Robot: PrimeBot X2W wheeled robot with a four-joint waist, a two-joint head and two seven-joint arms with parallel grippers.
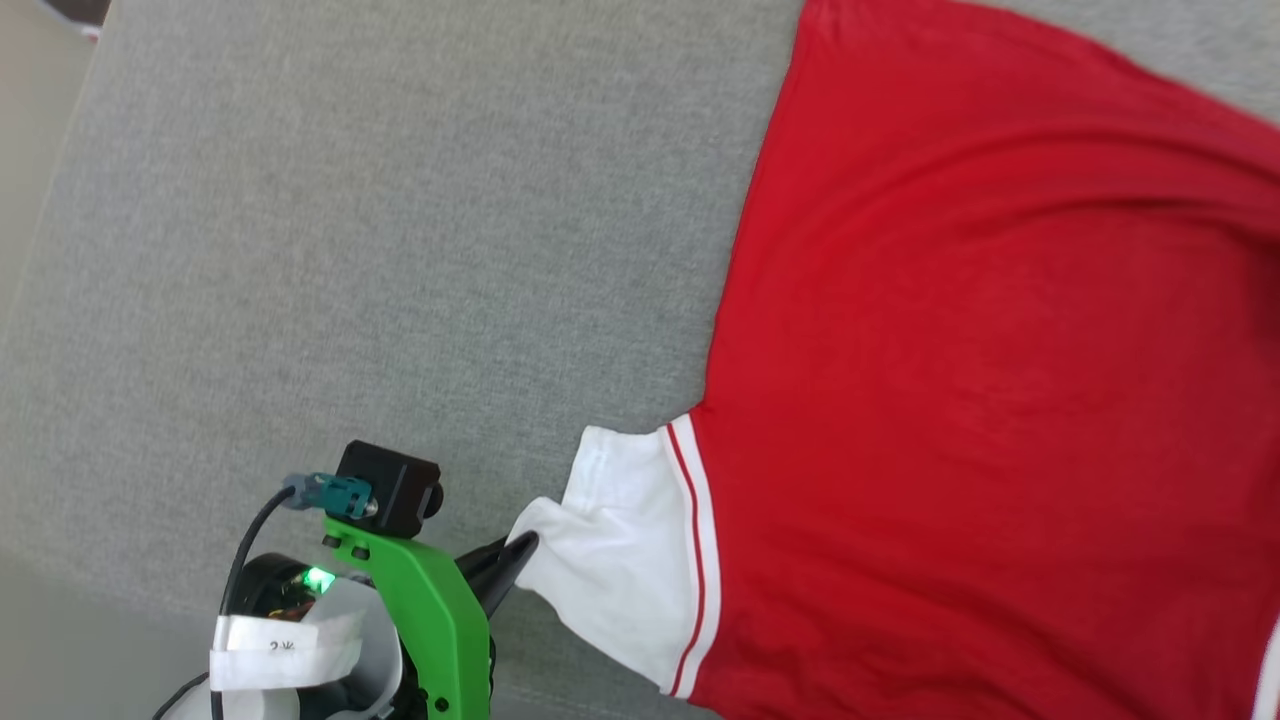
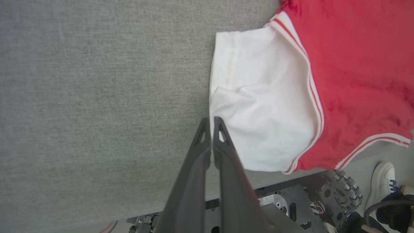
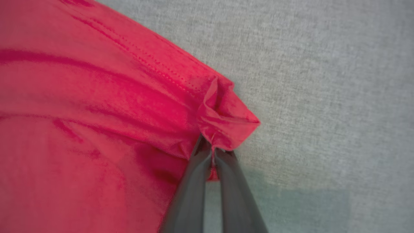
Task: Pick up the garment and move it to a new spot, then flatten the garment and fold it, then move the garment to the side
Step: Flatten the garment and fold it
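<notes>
At opposite corners of the red fabric T-shirt with white sleeves (image 1: 980, 380), the left gripper (image 1: 520, 548) and right gripper (image 3: 212, 147) each pinch so little cloth it might slip free when pulled.

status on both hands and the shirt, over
Left hand shut on sleeve corner. Right hand shut on red hem corner. Shirt spread on grey surface. Shoe on floor, not in the way.

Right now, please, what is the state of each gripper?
Left gripper: closed, pinching the white sleeve edge of the shirt.
Right gripper: closed, holding a red corner of the shirt.
</notes>
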